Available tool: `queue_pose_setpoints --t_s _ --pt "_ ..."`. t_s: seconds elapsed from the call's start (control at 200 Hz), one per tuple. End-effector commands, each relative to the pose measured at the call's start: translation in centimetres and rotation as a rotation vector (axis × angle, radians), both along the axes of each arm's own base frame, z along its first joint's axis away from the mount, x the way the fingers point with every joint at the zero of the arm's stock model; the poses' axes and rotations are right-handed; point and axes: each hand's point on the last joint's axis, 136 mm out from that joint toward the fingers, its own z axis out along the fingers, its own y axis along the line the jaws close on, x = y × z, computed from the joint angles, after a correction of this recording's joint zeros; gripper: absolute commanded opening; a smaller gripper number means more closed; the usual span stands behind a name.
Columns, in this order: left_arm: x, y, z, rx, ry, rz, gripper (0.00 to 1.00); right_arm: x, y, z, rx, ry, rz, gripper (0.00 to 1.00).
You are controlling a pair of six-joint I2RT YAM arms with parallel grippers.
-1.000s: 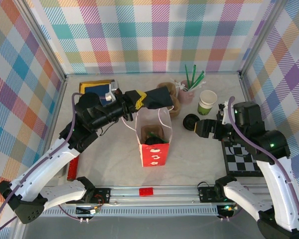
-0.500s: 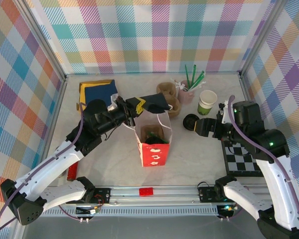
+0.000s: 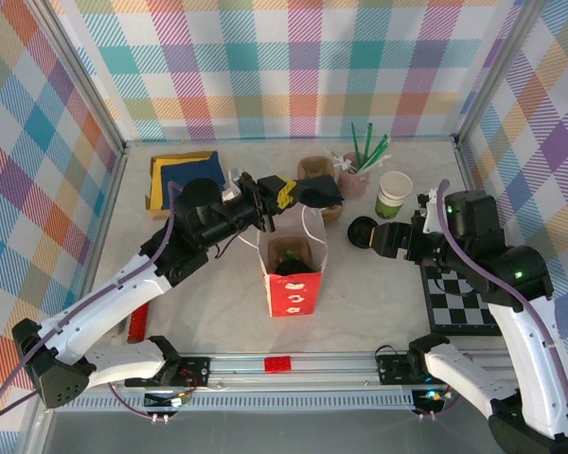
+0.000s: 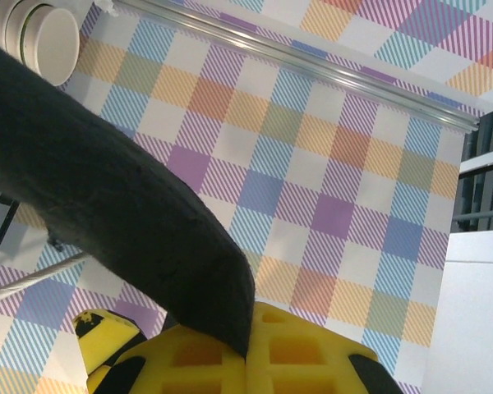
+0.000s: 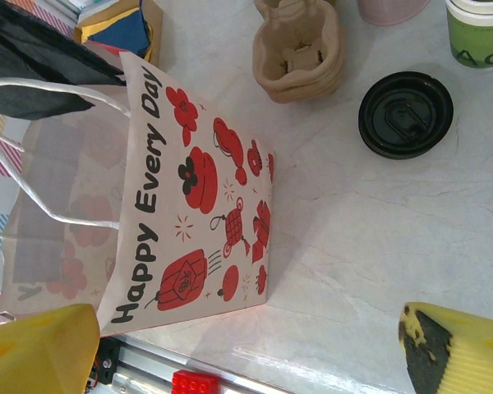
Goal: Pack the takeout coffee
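Left gripper (image 3: 282,194) clenched on dark cloth (image 3: 317,192) nr paper bag (image 3: 293,293) — takeout coffee (image 3: 291,257) sits inside, mostly hidden by bag walls. Right gripper (image 3: 383,238) gapes wide, empty — beside black lid (image 3: 363,230).

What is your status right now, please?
Left gripper shut on dark cloth above bag. Right gripper open, near black lid. Green cup unlidded, outside bag.

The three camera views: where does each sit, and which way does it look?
Top external: above and behind the arms, looking down on the table; left arm and right arm show.
Left wrist: on the left arm, facing the plaid wall; left pincer grips a dark cloth.
Right wrist: on the right arm, looking down at paper bag and black lid; right pincer open.
Shared: bag and lid, top and right wrist.
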Motion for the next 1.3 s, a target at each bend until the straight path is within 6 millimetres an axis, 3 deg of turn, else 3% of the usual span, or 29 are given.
queue_pose_setpoints --t_s 0.0,0.145,0.39,0.63,0.91,1.151,1.296 --pt "-0.9 0.7 2.5 -0.070 -0.055 0.028 0.00 -0.2 -0.1 1.3 0.012 -0.043 0.004 0.94" --pt "-0.7 0.1 2.4 -0.099 -0.042 0.017 0.00 -0.2 0.1 1.6 0.028 -0.043 0.004 0.94" --pt "-0.3 0.7 -1.0 -0.108 0.027 0.061 0.00 -0.6 -0.2 1.9 0.022 -0.048 -0.001 0.94" --pt "0.0 0.8 -3.0 -0.135 0.062 0.075 0.00 -0.5 -0.1 1.7 0.026 -0.038 0.002 0.93" --pt "0.3 0.1 -2.2 -0.187 0.055 0.067 0.00 -0.3 0.0 2.1 0.031 -0.042 -0.001 0.93" --pt "0.1 -1.5 0.2 -0.172 0.009 0.028 0.00 -0.4 0.0 2.3 0.033 -0.045 0.000 0.92" --pt "0.0 -1.2 0.1 -0.164 0.012 0.045 0.00 -0.5 0.0 2.3 0.032 -0.049 0.001 0.92"
